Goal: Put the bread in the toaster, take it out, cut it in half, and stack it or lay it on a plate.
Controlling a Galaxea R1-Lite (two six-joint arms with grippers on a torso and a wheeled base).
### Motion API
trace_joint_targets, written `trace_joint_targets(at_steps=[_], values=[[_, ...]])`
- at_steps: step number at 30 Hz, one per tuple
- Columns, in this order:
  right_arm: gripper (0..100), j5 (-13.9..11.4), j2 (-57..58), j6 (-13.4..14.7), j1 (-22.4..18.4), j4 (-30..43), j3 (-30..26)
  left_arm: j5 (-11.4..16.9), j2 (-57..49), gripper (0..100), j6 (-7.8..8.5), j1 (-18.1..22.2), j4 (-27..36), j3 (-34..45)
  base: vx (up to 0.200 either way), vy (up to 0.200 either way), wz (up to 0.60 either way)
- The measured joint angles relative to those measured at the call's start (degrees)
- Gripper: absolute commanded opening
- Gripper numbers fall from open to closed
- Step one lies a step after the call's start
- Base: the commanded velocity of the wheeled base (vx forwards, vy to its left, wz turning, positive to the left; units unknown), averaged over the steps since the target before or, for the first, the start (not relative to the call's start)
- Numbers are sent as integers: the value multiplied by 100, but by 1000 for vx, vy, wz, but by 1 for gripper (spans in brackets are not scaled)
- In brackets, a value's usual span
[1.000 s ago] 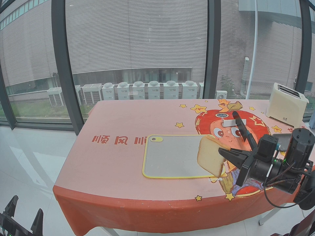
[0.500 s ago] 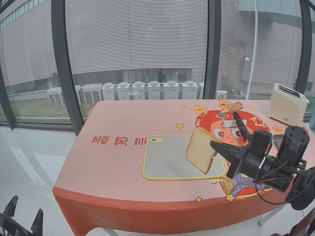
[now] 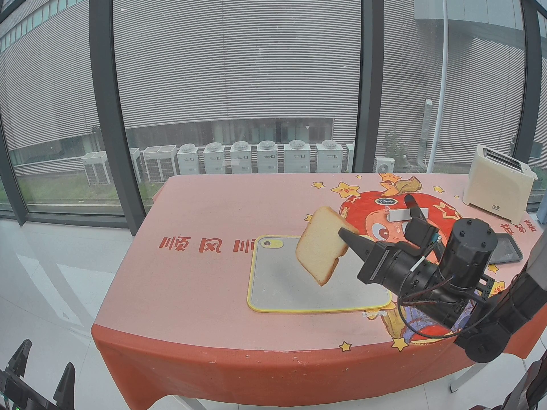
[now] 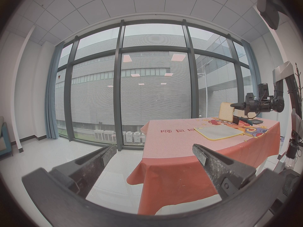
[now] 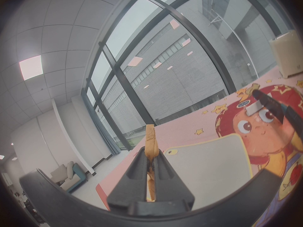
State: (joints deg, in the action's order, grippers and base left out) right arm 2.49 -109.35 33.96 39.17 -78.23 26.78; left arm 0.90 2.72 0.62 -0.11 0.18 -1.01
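A slice of bread hangs on edge above the yellow-rimmed cutting board, with my right gripper shut on its right side. In the right wrist view the bread stands thin between the closed fingers, with the cutting board below. The cream toaster stands at the table's far right corner. A black knife lies behind the right arm. My left gripper is low at the front left, off the table, open and holding nothing.
A dark rectangular tray lies on the table right of the arm, in front of the toaster. The orange tablecloth is bare to the left of and behind the board. Glass walls with dark pillars stand behind the table.
My right gripper has carried the bread leftward and a little farther back, from the board's right edge to above its middle. The left gripper has stayed put.
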Motion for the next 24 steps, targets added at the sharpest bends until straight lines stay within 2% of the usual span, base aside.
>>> trace_joint_targets(at_steps=[10, 24], values=[[0, -2, -591, 189, 2, -22, 78, 2, 0, 100, -2, 4, 2, 0, 0, 0, 0], [0, 16, -774, 206, -20, -16, 78, 2, 0, 100, 0, 0, 0, 0, 0, 0, 0]])
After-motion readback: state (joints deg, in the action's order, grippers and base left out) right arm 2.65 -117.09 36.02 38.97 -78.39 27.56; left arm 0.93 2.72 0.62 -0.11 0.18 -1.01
